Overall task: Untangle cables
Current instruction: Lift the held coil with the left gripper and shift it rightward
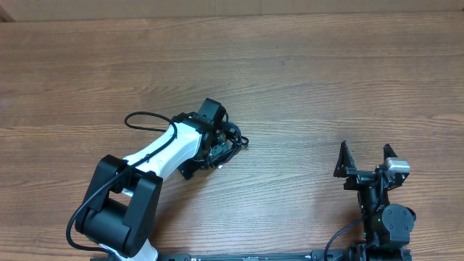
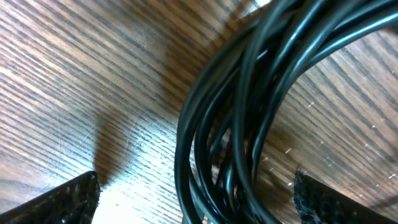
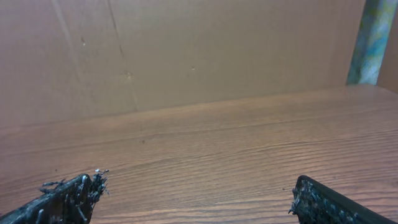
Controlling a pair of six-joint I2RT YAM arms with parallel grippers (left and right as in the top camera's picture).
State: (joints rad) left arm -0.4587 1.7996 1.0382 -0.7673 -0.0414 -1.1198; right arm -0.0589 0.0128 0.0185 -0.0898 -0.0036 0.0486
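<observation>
A tangled bundle of thin black cables [image 1: 233,141] lies on the wooden table near the middle, mostly hidden under my left arm. In the left wrist view the cables [image 2: 249,124] fill the frame as a looped coil on the wood. My left gripper [image 2: 196,196] is open, its two fingertips wide apart on either side of the coil, just above the table. My right gripper [image 1: 365,158] is open and empty at the front right, far from the cables. In the right wrist view it [image 3: 196,193] points over bare wood.
The wooden table [image 1: 326,80] spreads all round. A brown cardboard wall [image 3: 186,50] stands behind the table's far edge. The left arm's own black wire [image 1: 145,119] loops out to the left of the wrist.
</observation>
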